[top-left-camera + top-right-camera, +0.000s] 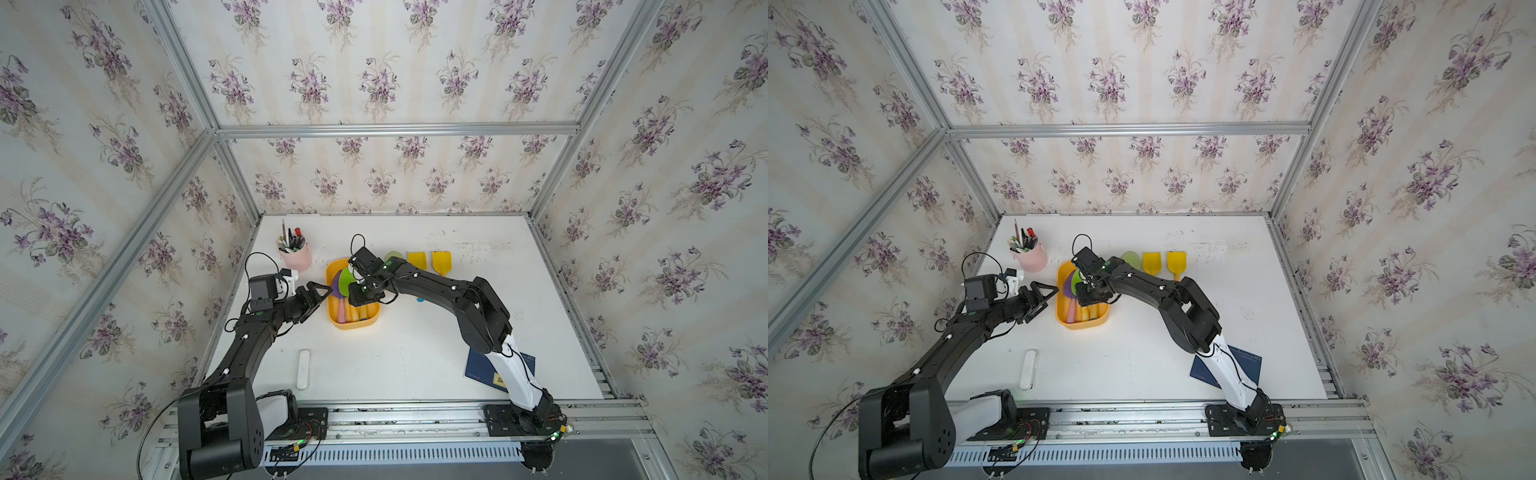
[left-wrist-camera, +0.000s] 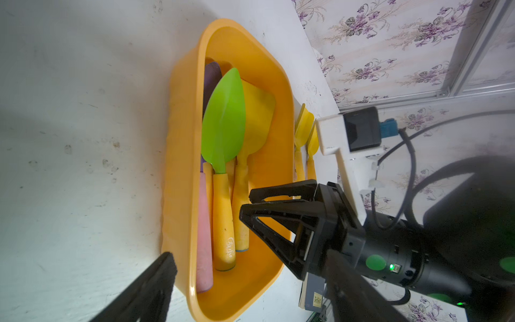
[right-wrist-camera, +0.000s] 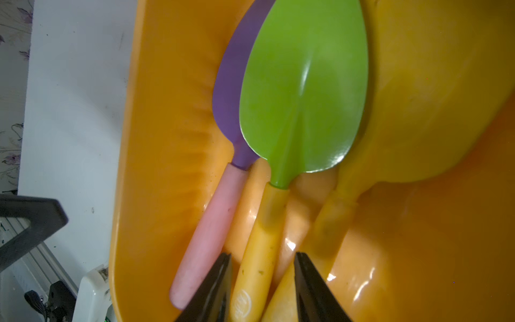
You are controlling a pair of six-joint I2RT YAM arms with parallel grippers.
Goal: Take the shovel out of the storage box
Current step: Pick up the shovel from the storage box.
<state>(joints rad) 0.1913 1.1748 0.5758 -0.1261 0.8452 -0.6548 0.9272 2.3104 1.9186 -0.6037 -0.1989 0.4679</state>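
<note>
The yellow-orange storage box (image 1: pixel 332 322) (image 1: pixel 1061 318) (image 2: pixel 184 167) (image 3: pixel 167 111) stands left of the table's middle. Inside lie a green-bladed shovel (image 1: pixel 345 280) (image 1: pixel 1076 281) (image 2: pixel 223 125) (image 3: pixel 303 92) with a yellow handle, a purple one (image 2: pixel 211 75) (image 3: pixel 231 92) with a pink handle, and a yellow one (image 2: pixel 257 117) (image 3: pixel 418 111). My right gripper (image 1: pixel 353 295) (image 1: pixel 1084 295) (image 2: pixel 246 203) (image 3: pixel 262 259) reaches into the box. Its jaws straddle the green shovel's handle, with a gap showing on one side. My left gripper (image 1: pixel 322 301) (image 1: pixel 1047 301) (image 2: pixel 249 253) is open beside the box's left wall.
A pink pen cup (image 1: pixel 296 255) stands behind the left gripper. Two yellow shovels (image 1: pixel 417 259) (image 1: pixel 441 262) and a pale green one (image 1: pixel 392 255) lie right of the box. A white bar (image 1: pixel 304 369) lies near the front. A dark blue book (image 1: pixel 482 365) sits under the right arm.
</note>
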